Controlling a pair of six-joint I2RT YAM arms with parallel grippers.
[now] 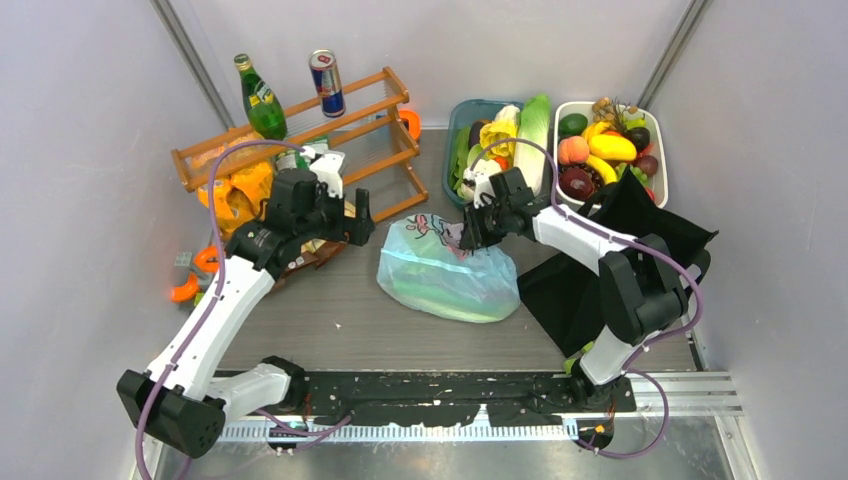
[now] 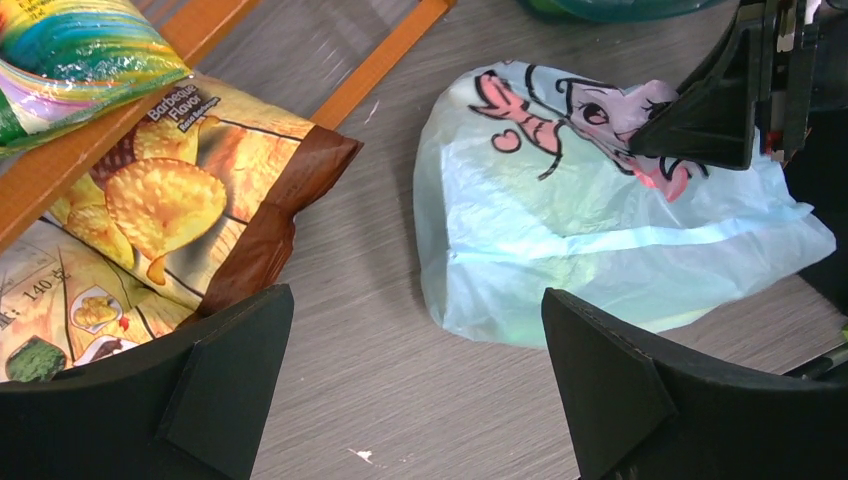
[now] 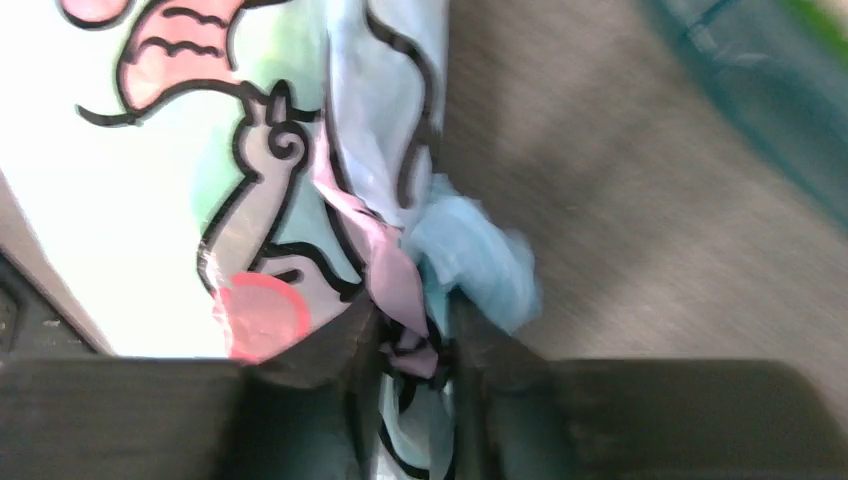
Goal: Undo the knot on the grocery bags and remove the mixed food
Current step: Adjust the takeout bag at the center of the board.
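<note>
The light-blue plastic bag (image 1: 445, 272) printed with pink cartoon figures lies on the table, something green showing through it. My right gripper (image 1: 470, 232) sits on its gathered top. In the right wrist view that gripper (image 3: 412, 325) is shut on bunched printed plastic, with the light-blue knot (image 3: 475, 262) just beyond the fingertips (image 3: 350, 345). My left gripper (image 1: 355, 215) hovers left of the bag, and its jaws (image 2: 415, 380) stand open over bare table. The bag (image 2: 560, 240) lies ahead of it. The black tote (image 1: 620, 255) lies open at the right. A crisp pack (image 2: 200, 215) rests by the left finger.
A wooden rack (image 1: 300, 140) at the back left carries a green bottle (image 1: 262, 100) and a drink can (image 1: 326, 82). At the back stand a blue basin (image 1: 462, 112) of vegetables and a white basket (image 1: 660, 165) of fruit. A rainbow packet (image 2: 80, 50) lies on the rack.
</note>
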